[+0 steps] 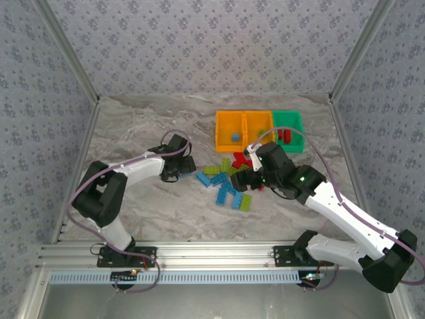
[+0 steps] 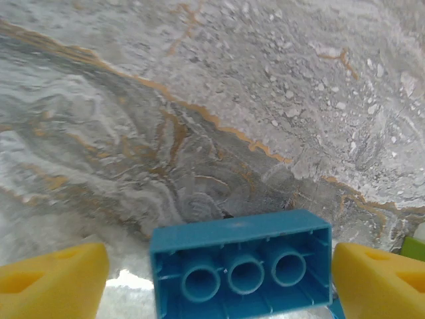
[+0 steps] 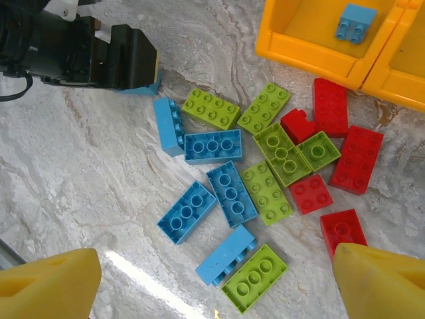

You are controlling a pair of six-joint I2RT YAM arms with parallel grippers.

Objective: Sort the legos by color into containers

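Grasp stage, blue sort: left gripper (image 2: 218,282) jaws wide, blue rectangular plastic lego brick (image 2: 240,266) between them, underside showing, untouched either side; right gripper (image 3: 214,282) jaws wide, empty, mixed loose legos (image 3: 265,193) beneath; next move likely needs a square close, then carriage to orange plastic bin (image 3: 305,52).

Three bins (image 1: 229,114) — two orange, one green; legos (image 3: 212,146) — roughly seven blue, six green, six red.
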